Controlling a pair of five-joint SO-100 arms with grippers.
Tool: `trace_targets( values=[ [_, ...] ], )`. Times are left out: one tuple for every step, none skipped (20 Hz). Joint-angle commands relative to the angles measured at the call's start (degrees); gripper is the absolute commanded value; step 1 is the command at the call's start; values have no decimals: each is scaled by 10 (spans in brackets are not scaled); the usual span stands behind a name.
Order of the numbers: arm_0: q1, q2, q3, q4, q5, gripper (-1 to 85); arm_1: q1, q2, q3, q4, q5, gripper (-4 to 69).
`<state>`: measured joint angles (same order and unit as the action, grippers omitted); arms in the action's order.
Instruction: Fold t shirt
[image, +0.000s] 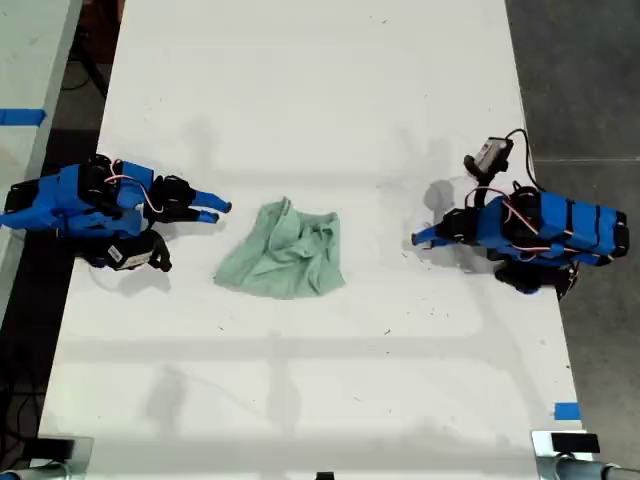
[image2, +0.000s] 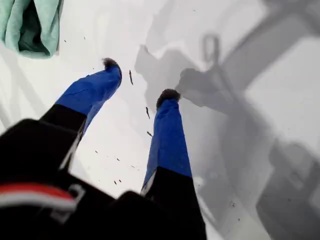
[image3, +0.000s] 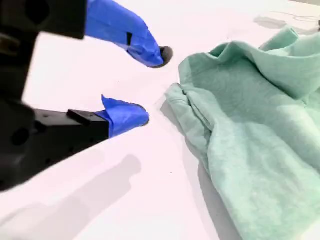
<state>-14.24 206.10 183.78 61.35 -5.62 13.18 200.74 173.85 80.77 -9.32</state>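
The t shirt (image: 283, 250) lies crumpled mid-table (image: 320, 90), between both arms. My second gripper (image: 214, 207), at the exterior view's left, rests just beside the cloth's edge, jaws spread and empty. My first gripper (image: 420, 238), at that view's right, sits apart from the shirt, jaws parted, holding nothing

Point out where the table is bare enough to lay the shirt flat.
The white table is bare above and below the t shirt in the exterior view. A narrower bare strip lies between the shirt and my first pincer. Tightest: my second pincer, open, almost at the shirt's edge.
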Motion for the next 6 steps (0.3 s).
trace_targets(
  values=[
    [-22,3,0,0,-3,153,5,4,21,-3,-13,177],
    [-25,3,0,0,-3,153,5,4,21,-3,-13,177],
    [-25,3,0,0,-3,153,5,4,21,-3,-13,177],
    [-25,3,0,0,-3,153,5,4,21,-3,-13,177],
    [-25,3,0,0,-3,153,5,4,21,-3,-13,177],
    [-25,3,0,0,-3,153,5,4,21,-3,-13,177]
  ],
)
